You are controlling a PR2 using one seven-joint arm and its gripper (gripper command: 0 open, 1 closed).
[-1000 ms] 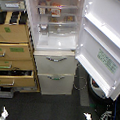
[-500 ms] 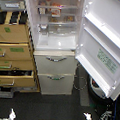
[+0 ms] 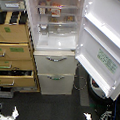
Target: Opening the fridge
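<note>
The tall white fridge (image 3: 56, 42) stands in the middle of the exterior view. Its large upper door (image 3: 104, 38) is swung wide open toward the view's right, with the green-and-white sticker (image 3: 107, 61) low on it. The shelves inside hold food and containers (image 3: 54, 10). Below are two shut drawers, the upper (image 3: 55, 66) and the lower (image 3: 56, 83), each with a curved silver handle. My two white grippers show in part. They sit at the bottom edge on the left (image 3: 6, 112) and on the right (image 3: 87, 117).
A tan wooden drawer cabinet (image 3: 14, 49) stands against the fridge on the view's left, with its lower drawers (image 3: 10, 76) partly pulled out. A round white-and-dark object (image 3: 96, 87) sits on the dark floor under the open door. Cables (image 3: 106, 118) lie at the bottom right.
</note>
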